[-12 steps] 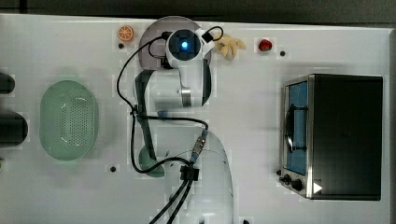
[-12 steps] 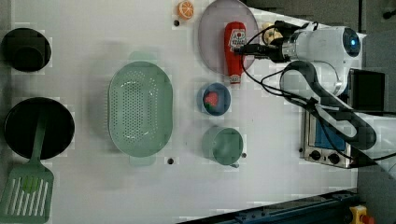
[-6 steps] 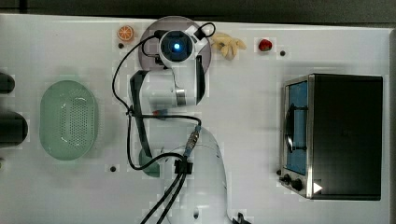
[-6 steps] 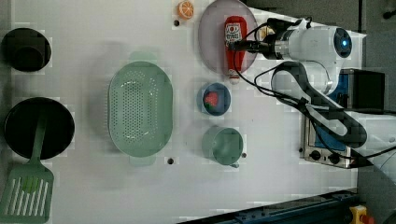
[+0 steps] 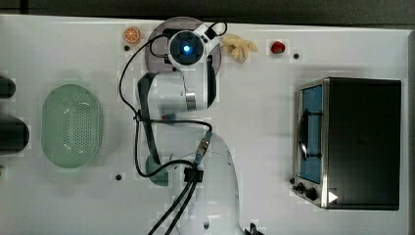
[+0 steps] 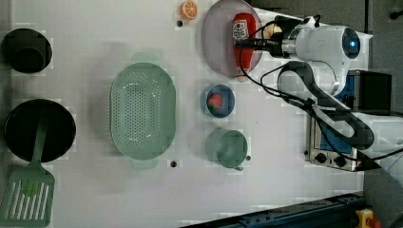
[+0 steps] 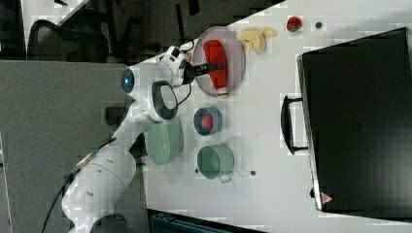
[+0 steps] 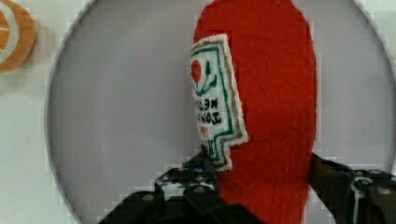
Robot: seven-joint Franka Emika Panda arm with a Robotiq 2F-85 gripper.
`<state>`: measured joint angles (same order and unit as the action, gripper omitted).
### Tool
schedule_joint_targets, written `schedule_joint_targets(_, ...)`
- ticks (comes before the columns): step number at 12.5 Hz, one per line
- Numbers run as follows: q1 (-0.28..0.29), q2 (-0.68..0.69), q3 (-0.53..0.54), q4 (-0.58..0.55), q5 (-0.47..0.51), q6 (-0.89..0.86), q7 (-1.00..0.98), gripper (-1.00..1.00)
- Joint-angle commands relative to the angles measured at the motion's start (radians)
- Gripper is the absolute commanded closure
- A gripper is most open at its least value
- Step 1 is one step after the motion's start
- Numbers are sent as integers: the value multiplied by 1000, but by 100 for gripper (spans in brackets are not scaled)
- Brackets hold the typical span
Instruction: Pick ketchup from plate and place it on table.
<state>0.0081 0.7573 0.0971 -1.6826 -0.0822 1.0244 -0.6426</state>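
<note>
Grasp step: gripper [image 8: 261, 186] straddles the ketchup [image 8: 261, 93], which lies flat on the plate [image 8: 116, 116]. Jaws part-open, one finger each side, grip not confirmed. Next: finish the squeeze, lift clear, carry to bare table [image 6: 142, 28].

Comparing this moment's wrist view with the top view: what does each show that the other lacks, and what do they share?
Wrist view alone: the soft red ketchup bottle with its white stitched label, and the black gripper with a finger on each side of it.

Top view alone: the black and steel toaster oven, the mint-green perforated basket, the small red strawberry and the white arm's wrist.

Both: the pale lilac round plate, the orange slice and the white table.
</note>
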Motion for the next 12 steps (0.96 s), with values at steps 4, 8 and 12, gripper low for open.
schedule_joint_targets(4, -15, -204, -2, 15, 112, -181, -12, -20)
schedule_joint_targets(8, -38, -386, -14, 9, 145, -407, -12, -20)
schedule_joint_targets(12, -63, -555, -61, -45, 145, -651, -12, -20)
